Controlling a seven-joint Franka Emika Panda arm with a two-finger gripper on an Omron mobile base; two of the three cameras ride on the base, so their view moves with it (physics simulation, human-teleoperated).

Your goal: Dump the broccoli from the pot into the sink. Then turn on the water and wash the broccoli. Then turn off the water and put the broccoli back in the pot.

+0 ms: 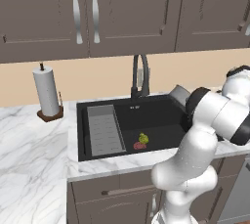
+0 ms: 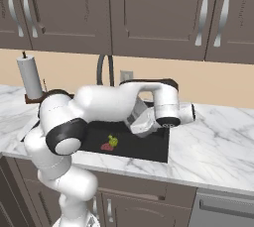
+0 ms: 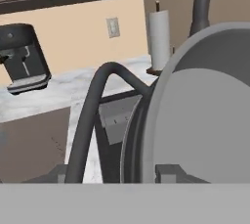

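Tipping is the step in hand, by my reading: the pot point(image 2: 144, 118) hangs on edge at the frame's middle in the right base view, over the right part of the sink point(image 1: 161, 113), while the broccoli point(image 1: 143, 138) already lies on the black basin floor, just beside a small red food item, low in the centre of the left base view. The gripper point(image 3: 117, 181), at the bottom of the hand view, appears to pinch the pot's rim between widely parted tips, the pot's grey base looming at right. To finish well, I would right the pot slowly, carry it clear of the dark faucet point(image 1: 140, 74), and set it on the counter at the right of the frame before reaching for the water; swinging wide risks knocking the faucet's arch. Counting: one broccoli, one pot, one sink with one ribbed tray point(image 1: 103, 130) at its left, one faucet, one paper towel roll point(image 1: 46, 91) at left, one coffee machine point(image 3: 24, 56) at the upper left of the hand view
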